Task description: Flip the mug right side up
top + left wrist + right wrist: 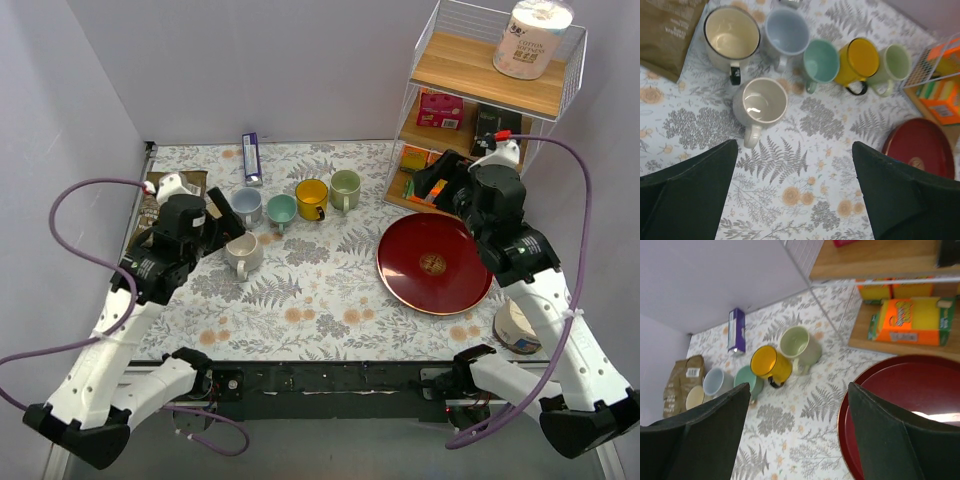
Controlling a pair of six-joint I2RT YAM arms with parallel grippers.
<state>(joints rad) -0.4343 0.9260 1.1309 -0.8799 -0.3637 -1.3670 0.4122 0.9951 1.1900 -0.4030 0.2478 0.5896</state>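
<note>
Several mugs stand on the floral tablecloth, all with their openings up. A white mug [243,255] [764,101] stands in front of the row. Behind it are a cream black-rimmed mug [731,37], a blue-grey mug [246,205] [786,32], a teal mug [281,210] [821,61], a yellow mug [312,198] [771,364] and a pale green mug [345,187] [799,344]. My left gripper [222,212] [794,145] is open and empty, held above the cloth just near of the white mug. My right gripper [440,180] [799,385] is open and empty, above the plate's far edge.
A red plate [435,262] [920,390] lies at the right. A wire shelf [470,110] with boxes and a paper roll [530,38] stands at the back right. A purple box [251,157], a brown bag [667,30] and a tape roll [518,328] are also here.
</note>
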